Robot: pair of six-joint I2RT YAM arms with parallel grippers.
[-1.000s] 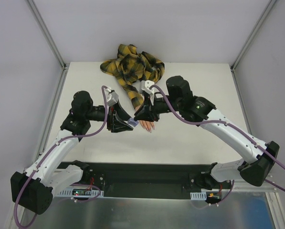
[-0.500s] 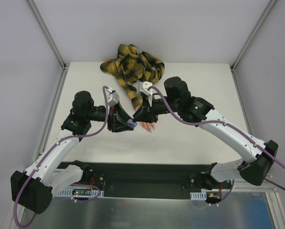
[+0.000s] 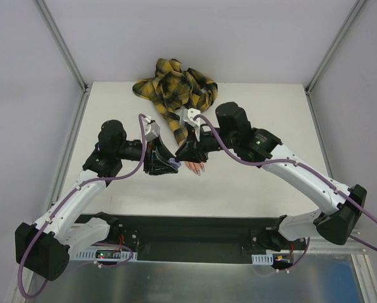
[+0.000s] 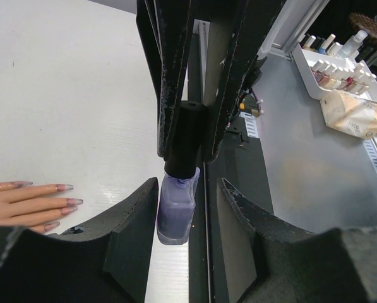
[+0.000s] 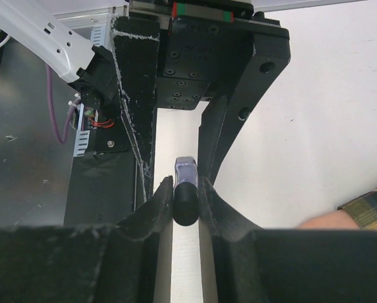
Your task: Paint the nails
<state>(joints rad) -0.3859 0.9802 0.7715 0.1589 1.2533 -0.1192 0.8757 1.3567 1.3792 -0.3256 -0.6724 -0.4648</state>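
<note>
1. Lilac glass marks the small polish bottle, which sits just beside the mannequin hand, off its fingertips.
2. The bottle's black cap is pinched between the two fingers of the right gripper. Its jaws are closed tight on the cap, with no gap on either side.
3. The left gripper comes in from the end opposite the right gripper, its jaws partly apart and straddling the glass body. The pad nearer the mannequin hand is at the glass or just touching it. The pad farther from the hand stands clear of it, so nothing is gripped.
4. The nails, pinkish-purple, tip the fingers of the mannequin hand and lie near the bottle without touching it. The hand lies flat on the white table, its fingers pointing towards the bottle.
5. From above, the two grippers meet beside the mannequin hand, the right one reaching in over the back of the hand.
6. A yellow-black plaid sleeve runs back from the mannequin hand's wrist and bunches in a heap beyond it.
</note>
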